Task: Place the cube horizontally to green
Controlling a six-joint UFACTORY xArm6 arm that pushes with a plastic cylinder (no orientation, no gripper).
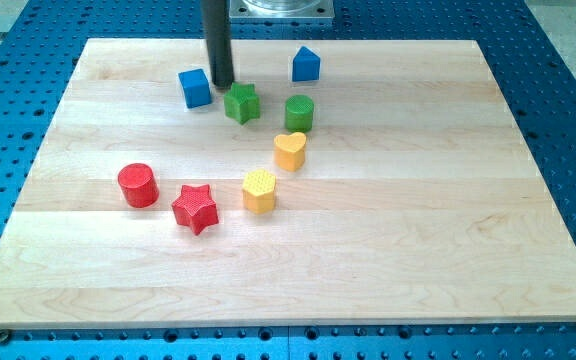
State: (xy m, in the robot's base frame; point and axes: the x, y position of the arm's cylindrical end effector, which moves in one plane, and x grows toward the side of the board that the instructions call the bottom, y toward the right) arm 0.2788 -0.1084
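Note:
A blue cube (195, 88) sits near the view's top, left of centre. A green star (242, 103) lies just to its right and slightly lower. A green cylinder (299, 113) stands further right. My tip (223, 84) is down between the blue cube and the green star, close to the star's upper left edge and just right of the cube.
A blue house-shaped block (306, 65) is at the top right of the group. A yellow heart (290, 151), a yellow hexagon (259, 191), a red star (195, 208) and a red cylinder (138, 185) form an arc lower down on the wooden board (418, 220).

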